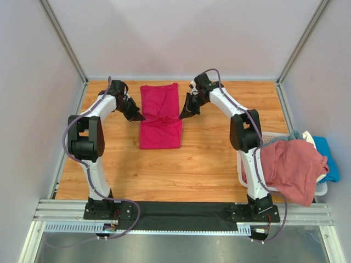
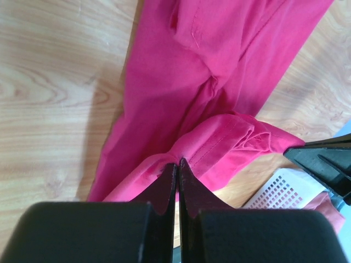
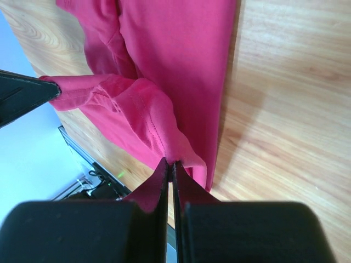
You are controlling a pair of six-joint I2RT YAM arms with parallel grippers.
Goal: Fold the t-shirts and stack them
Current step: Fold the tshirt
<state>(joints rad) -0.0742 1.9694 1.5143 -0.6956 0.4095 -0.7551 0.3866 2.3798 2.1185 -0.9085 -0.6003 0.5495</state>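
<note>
The magenta-red t-shirt [image 1: 159,101] lies with its long way pointing at the far edge of the table [image 1: 214,164]. The left gripper [image 1: 137,116] and right gripper [image 1: 182,115] are each squeezed shut on one side edge, halfway along the shirt. Both are just as near.

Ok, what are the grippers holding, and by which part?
Both pinch the magenta-red t-shirt: left gripper at its left side edge, right gripper at its right side edge.
</note>
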